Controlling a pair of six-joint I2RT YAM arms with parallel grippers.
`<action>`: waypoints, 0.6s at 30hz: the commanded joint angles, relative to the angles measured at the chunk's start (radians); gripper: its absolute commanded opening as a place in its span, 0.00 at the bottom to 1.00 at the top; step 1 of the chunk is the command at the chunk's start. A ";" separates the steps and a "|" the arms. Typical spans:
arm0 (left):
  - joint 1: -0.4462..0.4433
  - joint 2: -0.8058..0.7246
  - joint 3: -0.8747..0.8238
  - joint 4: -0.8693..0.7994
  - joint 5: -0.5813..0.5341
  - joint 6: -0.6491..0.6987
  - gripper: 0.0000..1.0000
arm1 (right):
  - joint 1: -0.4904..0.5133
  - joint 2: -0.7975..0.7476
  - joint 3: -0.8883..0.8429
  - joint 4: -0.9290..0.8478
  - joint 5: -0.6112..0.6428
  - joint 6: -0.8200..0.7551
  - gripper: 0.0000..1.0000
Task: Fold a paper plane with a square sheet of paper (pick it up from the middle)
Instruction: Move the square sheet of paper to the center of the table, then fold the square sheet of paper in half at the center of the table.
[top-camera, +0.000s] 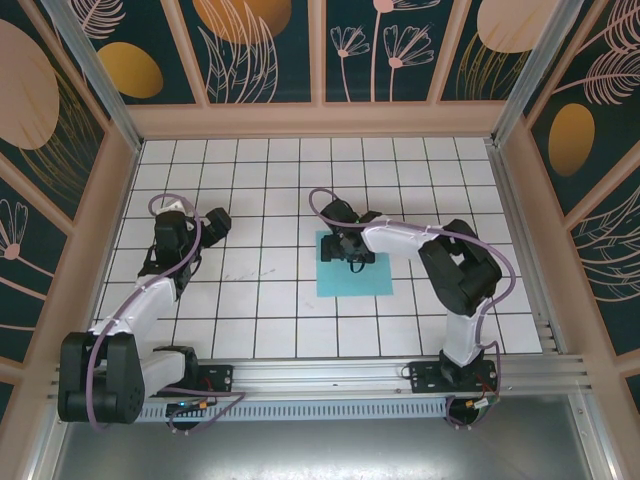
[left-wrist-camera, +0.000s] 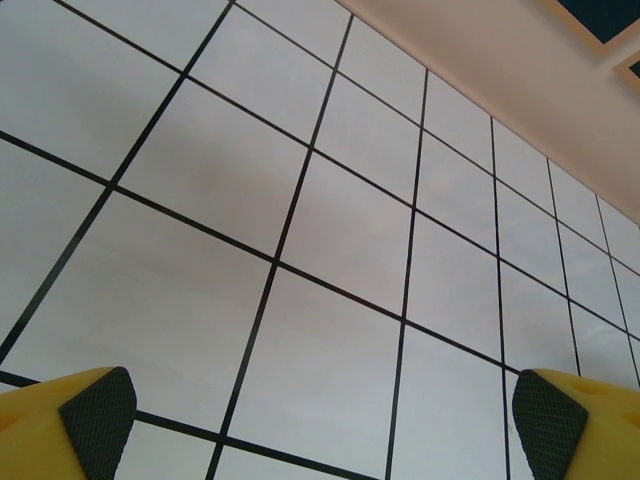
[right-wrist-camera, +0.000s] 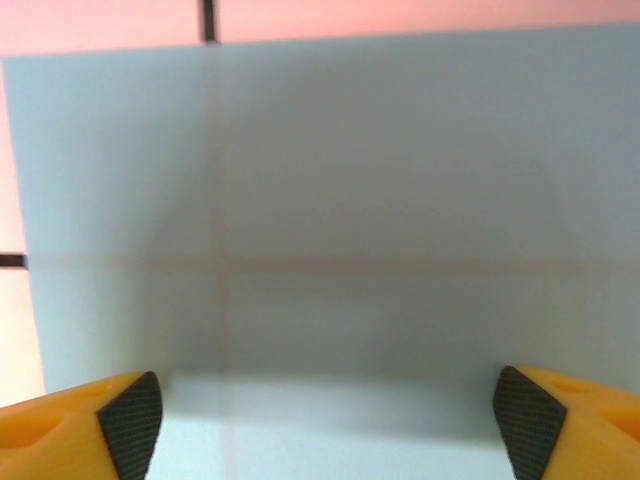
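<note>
The square sheet of paper is light blue and lies flat on the white grid table just right of centre. My right gripper hangs low over the sheet's far half. In the right wrist view the sheet spreads under the right gripper, whose jaws stand wide apart and open with nothing between the pads. My left gripper is over bare tiles far to the left of the sheet. In the left wrist view the left gripper is open and holds nothing. The paper plane is out of view.
The white grid table is ringed by a low wooden wall at the back and on both sides. An aluminium rail with both arm bases runs along the near edge. The back wall lies ahead of the left gripper.
</note>
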 joint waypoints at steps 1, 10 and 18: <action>0.006 0.012 0.029 -0.010 0.021 -0.004 0.98 | -0.006 -0.051 0.029 -0.109 -0.021 -0.022 0.95; 0.006 0.024 0.035 -0.015 0.035 0.000 0.99 | -0.004 -0.034 0.003 -0.129 0.020 0.004 0.99; 0.006 0.029 0.036 -0.016 0.032 0.001 0.99 | -0.001 0.007 -0.017 -0.127 0.026 0.019 0.98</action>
